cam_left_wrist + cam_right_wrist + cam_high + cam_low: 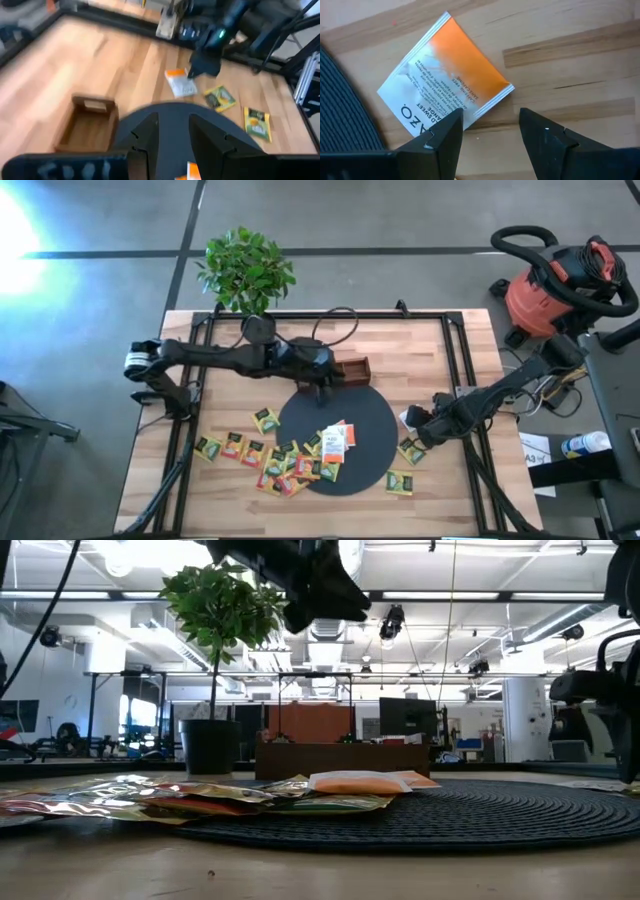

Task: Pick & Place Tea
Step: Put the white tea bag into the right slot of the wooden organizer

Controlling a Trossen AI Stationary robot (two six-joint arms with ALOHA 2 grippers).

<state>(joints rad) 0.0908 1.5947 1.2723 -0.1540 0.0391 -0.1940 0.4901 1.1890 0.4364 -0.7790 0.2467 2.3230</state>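
Observation:
Several tea sachets (285, 462) lie flat across the table's near half and on the black disc (365, 430). My right gripper (490, 117) is open and points down at the disc's right edge. It stands over one corner of a white-and-orange sachet (445, 70) that lies flat on the wood. My left gripper (173, 122) is open with nothing between its fingers. It hangs above the disc's far edge, beside the brown wooden tray (352, 370). My right gripper has one finger (445, 132) over the white end of the white-and-orange sachet and the other over bare wood. I cannot tell whether it touches the sachet.
A potted plant (245, 270) stands at the table's far edge. A black frame (455, 360) runs around the table. Two green sachets (400, 482) lie near the disc's right rim. A red shop vacuum (555, 285) sits on the floor beyond the far right corner.

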